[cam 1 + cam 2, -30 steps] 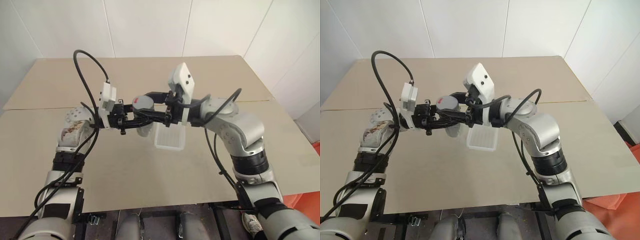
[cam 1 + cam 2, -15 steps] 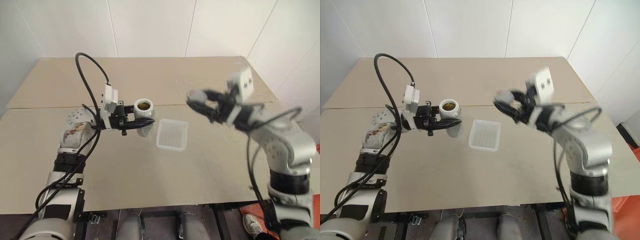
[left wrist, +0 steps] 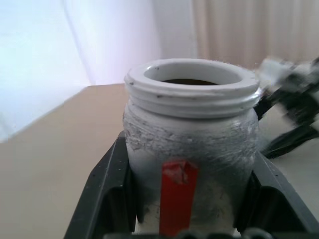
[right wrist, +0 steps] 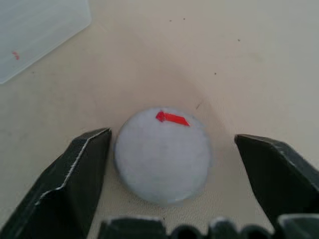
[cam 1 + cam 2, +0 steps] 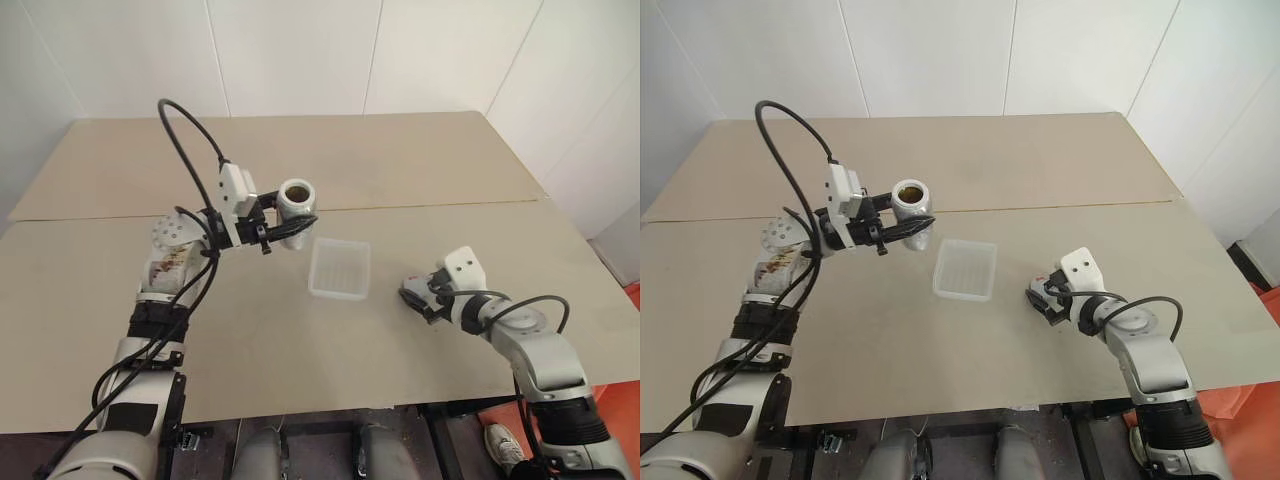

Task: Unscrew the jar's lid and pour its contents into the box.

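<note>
Grey lid (image 4: 162,162) lies between parted right fingers (image 4: 79,174) (left fingers (image 3: 107,194) clamp jar (image 3: 192,149)).

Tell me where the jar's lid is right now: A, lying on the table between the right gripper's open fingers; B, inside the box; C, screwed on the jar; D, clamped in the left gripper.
A: in the right wrist view the lid lies flat on the table, with the right gripper open around it, a gap on either side, while the jar stands uncapped in the left gripper.
</note>
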Robot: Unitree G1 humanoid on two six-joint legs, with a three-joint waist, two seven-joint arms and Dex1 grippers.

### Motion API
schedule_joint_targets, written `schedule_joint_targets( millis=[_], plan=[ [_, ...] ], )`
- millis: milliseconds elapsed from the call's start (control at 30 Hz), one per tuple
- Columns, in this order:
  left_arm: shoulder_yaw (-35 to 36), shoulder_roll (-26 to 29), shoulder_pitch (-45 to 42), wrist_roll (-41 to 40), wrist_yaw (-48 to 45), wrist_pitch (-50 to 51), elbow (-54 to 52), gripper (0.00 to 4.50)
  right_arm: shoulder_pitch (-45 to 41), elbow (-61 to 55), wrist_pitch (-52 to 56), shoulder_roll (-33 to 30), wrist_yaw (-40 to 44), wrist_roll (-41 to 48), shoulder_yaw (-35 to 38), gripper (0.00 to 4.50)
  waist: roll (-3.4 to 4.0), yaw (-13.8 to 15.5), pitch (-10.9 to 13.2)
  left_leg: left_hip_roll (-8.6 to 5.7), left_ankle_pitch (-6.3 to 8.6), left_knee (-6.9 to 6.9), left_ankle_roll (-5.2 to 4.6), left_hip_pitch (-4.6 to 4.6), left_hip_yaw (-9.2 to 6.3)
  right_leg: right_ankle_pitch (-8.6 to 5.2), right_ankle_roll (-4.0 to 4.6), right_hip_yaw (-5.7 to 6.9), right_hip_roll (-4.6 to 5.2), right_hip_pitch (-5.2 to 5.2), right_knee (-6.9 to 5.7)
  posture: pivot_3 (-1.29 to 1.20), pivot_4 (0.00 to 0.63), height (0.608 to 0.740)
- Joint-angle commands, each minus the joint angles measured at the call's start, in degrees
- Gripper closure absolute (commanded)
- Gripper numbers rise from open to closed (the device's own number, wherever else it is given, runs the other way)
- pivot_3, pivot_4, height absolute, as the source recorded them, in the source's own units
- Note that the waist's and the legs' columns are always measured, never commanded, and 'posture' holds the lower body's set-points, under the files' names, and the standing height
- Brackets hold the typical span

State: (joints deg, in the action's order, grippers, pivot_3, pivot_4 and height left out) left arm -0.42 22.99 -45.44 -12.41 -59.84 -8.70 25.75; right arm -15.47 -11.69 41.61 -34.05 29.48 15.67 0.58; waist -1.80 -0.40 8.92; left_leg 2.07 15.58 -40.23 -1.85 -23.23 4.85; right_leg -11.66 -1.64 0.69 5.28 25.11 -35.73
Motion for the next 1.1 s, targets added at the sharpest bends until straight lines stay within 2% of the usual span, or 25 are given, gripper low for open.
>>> schedule_joint_targets(
  millis=[33, 100, 133, 200, 267, 333, 467, 567, 733, 1067, 1100],
  plan=[
    [-3.4, 0.9, -5.0, 13.9, 12.1, -19.3, 6.3, 2.51, -3.3, -7.5, 3.9, -3.3, 4.8, 7.4, 7.0, 0.03, -0.01, 0.4, 0.0, -0.01, 0.00, 0.00, 0.00, 0.00, 0.00, 0.00, 0.00, 0.00, 0.01, 0.00, 0.00, 0.00, 0.150, 0.740],
    [-7.8, 3.1, -8.8, 28.3, 25.8, -32.2, 11.9, 2.51, -5.6, -10.5, 7.7, -5.8, 8.3, 13.2, 10.0, 0.03, -0.03, 0.8, 0.0, -0.02, 0.00, -0.01, -0.01, -0.01, 0.00, 0.02, -0.01, 0.00, 0.02, 0.01, 0.03, 0.00, 0.150, 0.740],
    [-9.4, 3.9, -10.2, 33.1, 30.8, -36.1, 13.9, 2.51, -6.4, -11.4, 9.2, -6.6, 9.4, 15.3, 10.8, 0.03, -0.03, 0.9, 0.0, -0.02, 0.01, 0.00, -0.01, 0.00, 0.00, 0.03, -0.02, 0.01, 0.02, -0.01, 0.06, 0.00, 0.150, 0.740],
    [-16.3, 7.1, -15.0, 49.1, 46.4, -43.0, 17.0, 2.51, -9.1, -13.3, 13.7, -10.4, 13.2, 19.4, 9.9, 0.03, -0.03, 1.1, 0.0, -0.01, 0.01, 0.05, -0.02, 0.01, 0.00, 0.03, -0.02, 0.04, 0.01, -0.04, 0.08, 0.00, 0.150, 0.740],
    [-25.6, 9.9, -20.6, 66.1, 63.5, -44.1, 18.8, 2.51, -11.0, -14.5, 14.8, -13.2, 16.8, 21.9, 8.5, 0.03, -0.04, 1.2, 0.0, -0.01, 0.02, 0.12, -0.02, -0.01, 0.00, 0.04, -0.03, 0.11, 0.03, -0.06, 0.07, 0.00, 0.150, 0.740],
    [-34.2, 10.9, -25.2, 78.1, 76.5, -42.5, 20.8, 2.51, -12.8, -14.4, 15.3, -14.6, 18.2, 22.8, 7.1, 0.03, -0.04, 1.3, 0.0, -0.05, 0.02, 0.13, -0.04, -0.05, 0.00, 0.05, -0.06, 0.13, 0.06, -0.06, 0.02, 0.00, 0.150, 0.740],
    [-47.2, 9.4, -31.5, 93.0, 93.9, -36.9, 24.7, 2.51, -17.1, -13.1, 16.9, -15.1, 18.9, 24.0, 5.5, 0.03, -0.04, 1.3, 0.0, -0.09, 0.08, 0.06, -0.13, -0.11, 0.06, 0.06, -0.13, 0.13, 0.14, -0.04, -0.03, 0.00, 0.150, 0.740],
    [-52.5, 6.0, -35.1, 98.1, 99.4, -30.6, 29.2, 2.51, -19.8, -12.3, 18.4, -14.5, 18.5, 25.2, 5.0, 0.03, -0.05, 1.3, 0.0, -0.08, 0.07, 0.04, -0.13, -0.23, 0.09, 0.06, -0.13, 0.15, 0.13, 0.09, -0.08, 0.00, 0.150, 0.740],
    [-58.7, 2.6, -36.9, 102.1, 101.5, -25.9, 31.7, 2.51, -20.5, -12.6, 19.0, -13.2, 17.5, 26.5, 5.6, 0.03, -0.06, 1.3, 0.0, -0.07, 0.08, -0.02, -0.14, -0.38, 0.09, 0.05, -0.16, 0.19, 0.14, 0.17, -0.06, 0.00, 0.150, 0.740],
    [-58.5, 2.1, -37.1, 98.2, 99.3, -26.7, 33.3, 2.51, -19.7, -14.0, 19.1, -12.7, 15.2, 29.5, 7.0, 0.03, -0.07, 1.2, 0.0, -0.06, 0.08, -0.07, -0.14, -0.38, 0.09, 0.04, -0.16, 0.19, 0.15, 0.19, -0.14, 0.00, 0.150, 0.740],
    [-54.4, 2.1, -35.9, 91.8, 95.7, -30.3, 34.6, 2.51, -19.2, -14.3, 18.4, -12.8, 15.1, 29.0, 6.6, 0.03, -0.07, 1.2, 0.0, -0.06, 0.08, -0.08, -0.14, -0.38, 0.09, 0.04, -0.16, 0.18, 0.16, 0.18, -0.14, 0.00, 0.150, 0.740]
  ],
)
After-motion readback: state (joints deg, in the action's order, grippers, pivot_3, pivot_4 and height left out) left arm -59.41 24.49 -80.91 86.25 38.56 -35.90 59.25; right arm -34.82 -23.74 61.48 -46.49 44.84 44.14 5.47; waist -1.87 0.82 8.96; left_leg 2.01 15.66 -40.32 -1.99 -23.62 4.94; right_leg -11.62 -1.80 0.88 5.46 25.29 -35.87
